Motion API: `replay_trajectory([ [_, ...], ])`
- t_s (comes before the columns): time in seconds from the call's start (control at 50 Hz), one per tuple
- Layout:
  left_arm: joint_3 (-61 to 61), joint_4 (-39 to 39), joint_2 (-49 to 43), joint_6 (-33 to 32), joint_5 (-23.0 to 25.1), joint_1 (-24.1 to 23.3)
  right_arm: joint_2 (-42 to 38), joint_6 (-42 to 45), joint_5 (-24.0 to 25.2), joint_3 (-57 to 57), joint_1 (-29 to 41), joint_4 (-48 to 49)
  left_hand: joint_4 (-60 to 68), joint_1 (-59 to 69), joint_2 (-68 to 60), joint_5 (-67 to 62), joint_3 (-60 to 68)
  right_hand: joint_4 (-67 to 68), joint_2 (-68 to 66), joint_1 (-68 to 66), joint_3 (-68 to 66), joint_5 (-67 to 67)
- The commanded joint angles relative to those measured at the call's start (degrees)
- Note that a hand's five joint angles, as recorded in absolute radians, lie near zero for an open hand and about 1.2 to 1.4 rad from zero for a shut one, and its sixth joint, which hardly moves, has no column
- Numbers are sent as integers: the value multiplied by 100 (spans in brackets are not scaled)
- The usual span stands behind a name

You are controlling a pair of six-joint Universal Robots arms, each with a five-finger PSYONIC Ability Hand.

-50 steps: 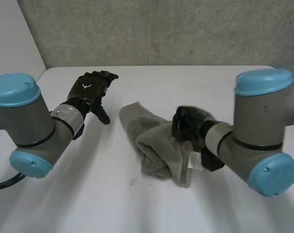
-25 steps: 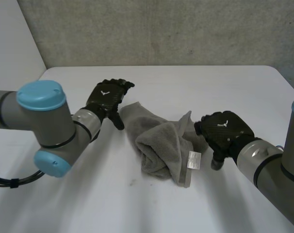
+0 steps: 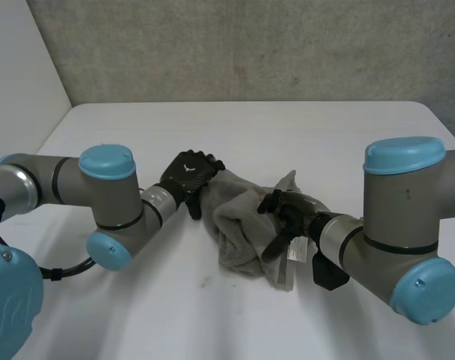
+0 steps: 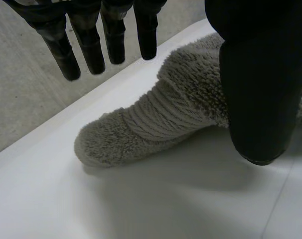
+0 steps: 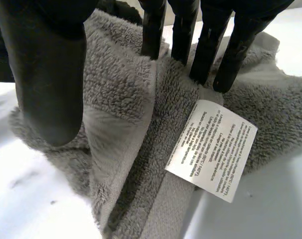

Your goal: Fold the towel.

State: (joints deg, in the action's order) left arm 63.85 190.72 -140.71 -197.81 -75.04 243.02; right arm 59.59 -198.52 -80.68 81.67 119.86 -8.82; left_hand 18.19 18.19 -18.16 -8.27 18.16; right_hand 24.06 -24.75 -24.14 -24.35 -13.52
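Observation:
A crumpled grey towel (image 3: 239, 225) lies bunched in the middle of the white table (image 3: 302, 135). My left hand (image 3: 188, 172) is at the towel's far-left end, open. Its straight fingers (image 4: 91, 45) hang over the rolled end of the towel (image 4: 151, 114), and the thumb (image 4: 255, 89) stands apart beside it. My right hand (image 3: 281, 210) is on the towel's right side, also open. Its straight fingers (image 5: 211, 45) point down onto the towel (image 5: 126, 89) just above the white label (image 5: 211, 149), with the thumb (image 5: 46, 74) spread wide over a fold.
The table's far edge meets a grey wall (image 3: 250, 45). Both arms reach in low from the sides, their blue-capped elbows (image 3: 107, 161) close to the towel. Bare white table lies in front of and behind the towel.
My left hand has swung right, up to the towel's far-left end. My right hand let go of the towel, drew off to the right, then came back onto its right side.

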Motion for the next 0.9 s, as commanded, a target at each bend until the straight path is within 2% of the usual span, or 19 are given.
replay_trajectory([
  [0.02, -215, -17, -228, 6, 24, 0, -203, -117, -159, -116, 46, 11, 698, 699, -701, -691, 701, 184, -115, -176, -154, -238],
  [0.14, -390, -17, -369, -3, 24, 0, -212, -179, -202, -99, 169, 81, 1404, 1404, -1407, -1396, 1407, 938, -869, -929, -908, -992],
  [0.22, -479, -26, -431, -3, 24, 0, -124, -179, -387, 15, 169, 318, 1574, 1574, -1577, -1566, 1577, 3322, -3253, -3313, -3292, -3375],
  [0.24, -514, -26, -457, -3, 24, 0, -124, -179, -387, 16, 169, 319, 1641, 1641, -1643, -1633, 1643, 3329, -3260, -3321, -3300, -3383],
  [0.26, -531, -26, -475, -3, 24, -9, -97, -179, -457, 50, 151, 371, 1775, 1775, -1777, -1767, 1777, 4395, -4326, -4387, -4366, -4449],
  [0.28, -532, -26, -475, -3, 24, -9, -97, -179, -458, 51, 151, 372, 1776, 1776, -1779, -1768, 1779, 4406, -4337, -4398, -4376, -4460],
  [0.3, -540, -26, -475, -3, 24, -9, -36, -179, -519, 85, 116, 389, 2192, 2193, -2195, -2185, 2195, 5472, -5403, -5464, -5442, -5526],
  [0.38, -540, -9, -475, -3, 24, -18, 236, -74, -590, 165, 81, 459, 3643, 3643, -3646, -3635, 3646, 5594, -5525, -5586, -5565, -5648],
  [0.46, -514, -26, -387, -3, 7, -53, 430, 138, -528, 86, 2, 433, 6172, 6172, -6175, -6164, 6175, 5594, -5525, -5586, -5565, -5648],
  [0.56, -470, -17, 111, 24, -238, -106, 966, 1394, -493, -81, -297, 372, 6181, 6181, -6184, -6173, 6184, 5594, -5525, -5586, -5565, -5648],
  [0.6, -417, -26, 430, 50, -442, -70, 1264, 2723, -510, -317, -306, 328, 6181, 6181, -6184, -6173, 6184, 5594, -5525, -5586, -5565, -5648],
  [0.62, -322, -52, 752, 76, -703, -18, 1265, 2730, -510, -318, -306, 328, 6181, 6181, -6184, -6173, 6184, 5594, -5525, -5586, -5565, -5648],
  [0.64, -216, -96, 1121, 85, -984, 17, 1370, 3427, -545, -440, -314, 328, 6181, 6181, -6184, -6173, 6184, 5594, -5525, -5586, -5565, -5648],
  [0.66, -215, -96, 1125, 85, -987, 17, 1371, 3434, -546, -442, -315, 328, 6181, 6181, -6184, -6173, 6184, 5594, -5525, -5586, -5565, -5648],
  [0.7, -101, -158, 1538, 103, -1233, 88, 1554, 4693, -668, -625, -332, 398, 6181, 6181, -6184, -6173, 6184, 5594, -5525, -5586, -5565, -5648],
  [0.74, 161, -263, 2272, 111, -1600, 219, 1651, 5169, -799, -713, -341, 494, 6181, 6181, -6184, -6173, 6184, 5594, -5525, -5586, -5565, -5648],
  [0.8, 321, -290, 2628, 112, -1743, 246, 1740, 5385, -950, -784, -350, 644, 6181, 6181, -6184, -6173, 6184, 5594, -5525, -5586, -5565, -5648],
  [0.86, 714, -316, 3213, 138, -1961, 281, 2002, 5578, -1187, -715, -332, 1704, 6181, 6181, -6184, -6173, 6184, 5594, -5525, -5586, -5565, -5648],
  [0.9, 1103, -343, 3524, 138, -2085, 290, 2090, 5578, -1161, -610, -332, 1890, 6181, 6181, -6184, -6173, 6184, 5594, -5525, -5586, -5565, -5648],
])
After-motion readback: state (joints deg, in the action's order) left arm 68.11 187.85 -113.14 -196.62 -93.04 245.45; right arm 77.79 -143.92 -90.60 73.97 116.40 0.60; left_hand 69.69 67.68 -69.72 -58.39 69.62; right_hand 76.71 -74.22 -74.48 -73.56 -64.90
